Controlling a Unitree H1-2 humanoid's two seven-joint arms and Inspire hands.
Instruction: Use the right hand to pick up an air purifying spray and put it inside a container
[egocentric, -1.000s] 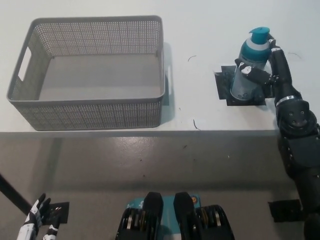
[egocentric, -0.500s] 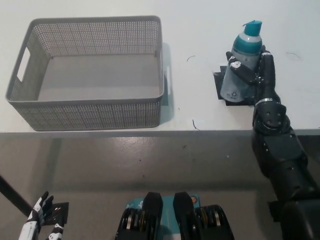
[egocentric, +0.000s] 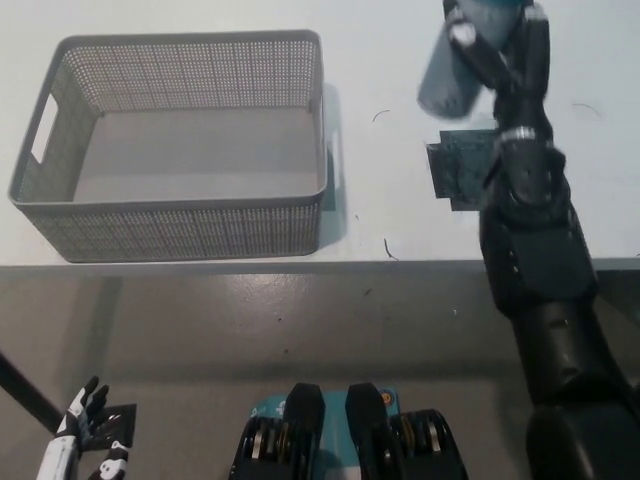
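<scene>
Now look first at the white surface (egocentric: 400, 225), the largest thing before you: it carries one grey perforated basket (egocentric: 180, 215) toward ten o'clock, sitting flat with its open top up and its inside bare, so it is ready to receive something dropped from above. One cut-out handle shows in its nine-o'clock wall; whether there is another opposite, you cannot tell from this angle.

Next in size is the black right arm, coming up from five o'clock to the right robot hand (egocentric: 500, 55) at one o'clock. That robot hand is wrapped around the one air purifying spray (egocentric: 450, 80), fingers closed over the grey body of the bottle. The bottle is up off the surface and tilted, its upper end cut off by the top edge of the view, so its cap cannot be checked. You can judge that the lift is done and the carry toward the basket at ten o'clock is what remains; the tilt suggests you should watch for the bottle slipping in the grasp.

Below the bottle, one dark square mat (egocentric: 462, 172) lies bare at two o'clock on the surface, seemingly the marked start spot.

Smallest, the white left robot hand (egocentric: 85, 440) rests at seven o'clock, below the surface's edge, fingers spread and holding nothing.
</scene>
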